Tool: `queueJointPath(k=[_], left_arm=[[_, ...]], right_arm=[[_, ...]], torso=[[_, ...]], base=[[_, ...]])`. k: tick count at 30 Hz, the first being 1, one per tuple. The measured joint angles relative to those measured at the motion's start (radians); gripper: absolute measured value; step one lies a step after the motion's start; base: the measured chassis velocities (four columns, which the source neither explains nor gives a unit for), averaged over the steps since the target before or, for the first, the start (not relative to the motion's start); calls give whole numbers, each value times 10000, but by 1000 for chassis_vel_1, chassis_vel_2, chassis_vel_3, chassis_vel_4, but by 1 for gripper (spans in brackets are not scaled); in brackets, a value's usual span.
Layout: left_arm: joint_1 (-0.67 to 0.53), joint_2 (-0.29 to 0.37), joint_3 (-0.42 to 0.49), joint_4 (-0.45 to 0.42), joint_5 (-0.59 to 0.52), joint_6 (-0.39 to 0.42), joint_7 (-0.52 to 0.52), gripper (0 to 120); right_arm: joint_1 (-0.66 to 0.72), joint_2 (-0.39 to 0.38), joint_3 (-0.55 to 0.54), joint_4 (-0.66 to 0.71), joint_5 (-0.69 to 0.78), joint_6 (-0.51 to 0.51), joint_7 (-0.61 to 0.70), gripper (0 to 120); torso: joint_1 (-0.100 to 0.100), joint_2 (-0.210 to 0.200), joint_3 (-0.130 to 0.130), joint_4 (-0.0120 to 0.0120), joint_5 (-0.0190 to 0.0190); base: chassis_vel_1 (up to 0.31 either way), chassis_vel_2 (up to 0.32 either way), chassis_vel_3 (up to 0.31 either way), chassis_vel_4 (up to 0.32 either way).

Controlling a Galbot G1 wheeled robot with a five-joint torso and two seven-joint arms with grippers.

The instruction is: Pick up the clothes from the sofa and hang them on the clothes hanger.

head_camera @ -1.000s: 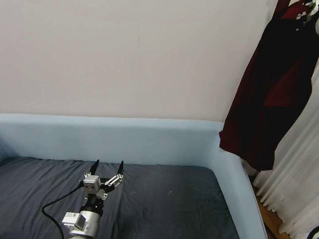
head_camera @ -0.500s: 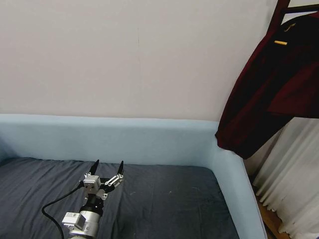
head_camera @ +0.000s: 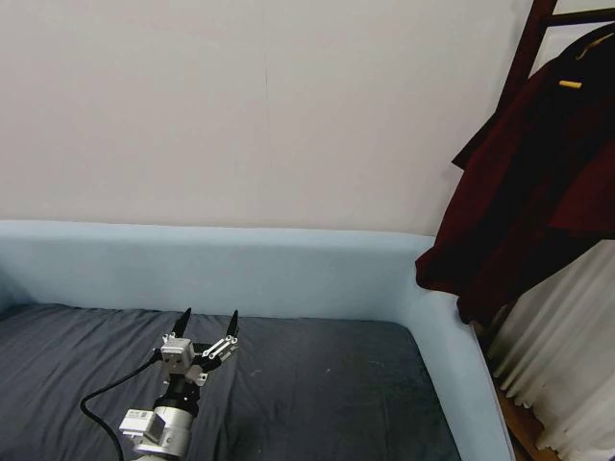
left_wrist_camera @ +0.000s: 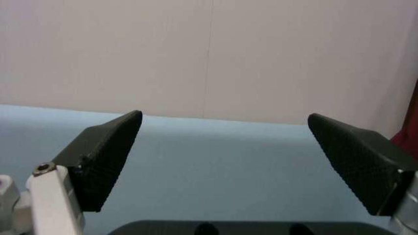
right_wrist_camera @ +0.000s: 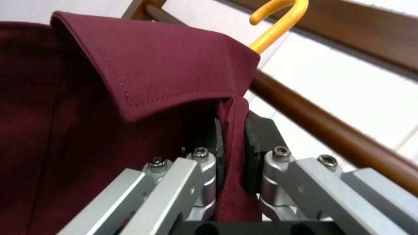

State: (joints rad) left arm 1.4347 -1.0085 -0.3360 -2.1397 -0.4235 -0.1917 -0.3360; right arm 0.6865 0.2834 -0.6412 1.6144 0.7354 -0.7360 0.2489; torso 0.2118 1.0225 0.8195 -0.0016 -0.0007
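A dark red shirt hangs at the right of the head view, beside the brown wooden rack. In the right wrist view my right gripper is shut on the shirt just under its collar. The yellow hanger hook sticks up from the collar close to the rack's wooden rail; I cannot tell whether it rests on a rail. My left gripper stands open above the sofa's dark seat, its black fingers wide apart with nothing between them.
The light blue sofa back and its right armrest border the seat. A plain white wall rises behind. A white curtain hangs below the shirt at the right, over a strip of wooden floor.
The red shirt has swung to the right, its collar and yellow hook now close to the rack's rail. The left arm has not moved.
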Motion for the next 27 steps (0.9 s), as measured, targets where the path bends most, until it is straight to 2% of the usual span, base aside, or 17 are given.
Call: queueJointPath(k=[5,9,14,15,17,19,27], left_arm=[[1,-1,0,-1,0,0,0,100],[0,0,0,0,0,-1,1,100],[0,0,1,0,0,-1,1,100],[0,0,1,0,0,-1,1,100],[1,0,0,0,0,-1,0,100],[0,0,0,0,0,-1,2,100],[1,0,0,0,0,-1,1,100]], right_arm=[[-115,-213,-79,336,-965,1,-668,7],[72,201,-685,-88,-1988,4,-965,7],[1393,1656,-2282,-1594,-3026,25,-1073,7],[1393,1656,-2282,-1594,-3026,25,-1073,7],[1842,2404,-2968,-2489,-3233,40,-1084,7],[1979,2880,-3312,-3060,-3306,42,-1088,7],[2050,3909,-3924,-4728,-3587,94,-1155,7]], torso=[[-1,0,-1,0,-3],[0,-1,2,1,4],[2,-2,2,8,-9],[2,-2,2,8,-9],[1,-3,3,12,-9],[2,-3,3,4,-3],[2,-2,3,3,-1]], base=[[0,0,0,0],[0,0,0,0],[0,0,0,0],[0,0,0,0],[0,0,0,0],[0,0,0,0],[0,0,0,0]])
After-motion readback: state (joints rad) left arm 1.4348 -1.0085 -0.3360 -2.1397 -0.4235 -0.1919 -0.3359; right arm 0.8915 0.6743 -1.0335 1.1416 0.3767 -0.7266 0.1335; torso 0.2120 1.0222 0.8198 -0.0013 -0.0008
